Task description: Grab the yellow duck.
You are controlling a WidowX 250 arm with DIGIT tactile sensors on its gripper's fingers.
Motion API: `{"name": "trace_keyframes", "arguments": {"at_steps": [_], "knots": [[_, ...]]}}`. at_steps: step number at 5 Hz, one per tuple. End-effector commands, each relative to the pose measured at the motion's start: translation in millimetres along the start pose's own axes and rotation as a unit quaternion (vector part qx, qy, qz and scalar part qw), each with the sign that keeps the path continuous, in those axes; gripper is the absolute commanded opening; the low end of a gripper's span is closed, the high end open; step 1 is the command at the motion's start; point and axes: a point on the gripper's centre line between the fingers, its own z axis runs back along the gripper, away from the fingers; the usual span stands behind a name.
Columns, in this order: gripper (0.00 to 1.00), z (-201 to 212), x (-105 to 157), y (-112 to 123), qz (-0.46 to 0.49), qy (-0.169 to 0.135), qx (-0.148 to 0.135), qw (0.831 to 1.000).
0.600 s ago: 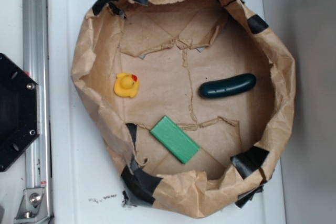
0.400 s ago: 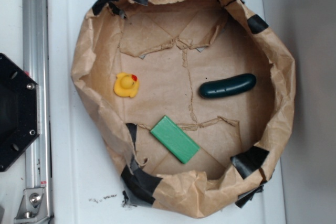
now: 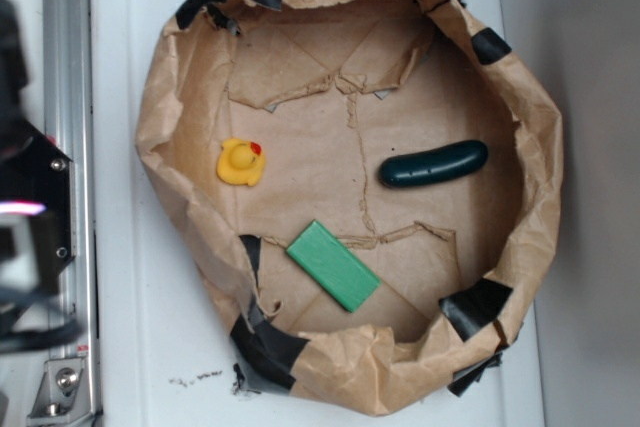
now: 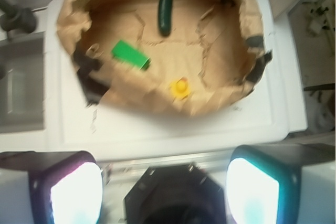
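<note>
The yellow duck (image 3: 241, 162) with a red beak sits on the left side of the floor of a brown paper bowl (image 3: 545, 147). The wrist view shows the duck (image 4: 180, 87) near the bowl's (image 4: 71, 19) closest wall. My gripper (image 4: 164, 192) is open, its two fingers wide apart with nothing between them. It hangs high above the robot's black base (image 4: 176, 198), well outside the bowl and far from the duck. In the exterior view my arm (image 3: 22, 247) is a blur at the left edge.
A green block (image 3: 333, 265) lies at the bowl's front and a dark cucumber (image 3: 433, 163) lies on its right. The bowl's crumpled walls stand up all round, patched with black tape. A metal rail (image 3: 68, 97) runs along the left.
My arm has swung into the exterior view at the left edge, blurred by motion. The duck, block and cucumber have not moved.
</note>
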Motion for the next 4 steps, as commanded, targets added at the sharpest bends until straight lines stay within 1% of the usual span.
{"name": "trace_keyframes", "arguments": {"at_steps": [1, 2, 3, 4], "knots": [[1.00, -50, 46, 16, 0.003, -0.008, 0.005, 1.000], [1.00, -90, 57, 27, -0.038, 0.010, 0.011, 0.999], [1.00, -125, 67, 37, -0.053, 0.037, -0.037, 0.997], [1.00, -166, 67, 31, -0.111, 0.073, -0.014, 0.991]]}}
